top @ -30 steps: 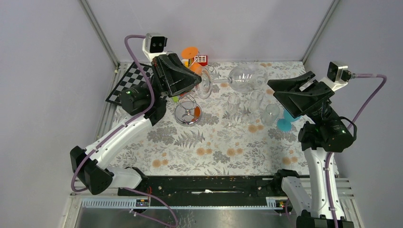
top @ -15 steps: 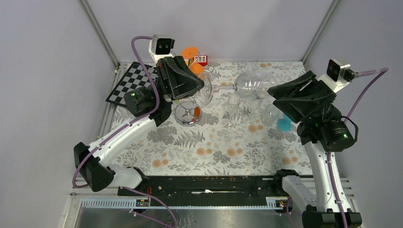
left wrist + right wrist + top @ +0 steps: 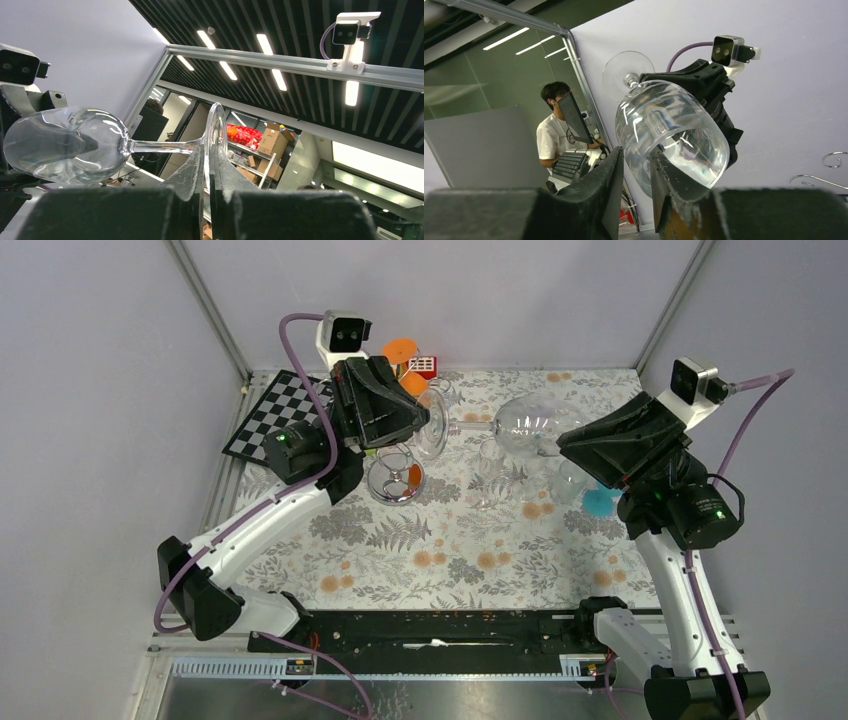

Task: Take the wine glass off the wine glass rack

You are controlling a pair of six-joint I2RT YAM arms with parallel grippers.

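The clear wine glass (image 3: 528, 424) hangs sideways in the air, its foot to the left and its bowl to the right. My left gripper (image 3: 420, 426) is shut on the edge of the foot; the left wrist view shows the disc pinched at the gripper (image 3: 206, 160) and the bowl (image 3: 60, 145) to the left. My right gripper (image 3: 636, 161) straddles the bowl's (image 3: 671, 135) rim, one finger inside and one outside, a narrow gap still showing. The wine glass rack (image 3: 396, 478) stands on its shiny round base below the left gripper, apart from the glass.
A chessboard (image 3: 268, 415) lies at the back left. Orange pieces (image 3: 400, 348) and a red-and-white box (image 3: 423, 365) sit at the back. Several clear tumblers (image 3: 540, 455) and a blue object (image 3: 598, 502) stand under the right gripper (image 3: 565, 440).
My right gripper has turned and moved a little toward the front and its jaws have narrowed around the rim. The left arm shifted the glass slightly right, then slowed almost to a stop.
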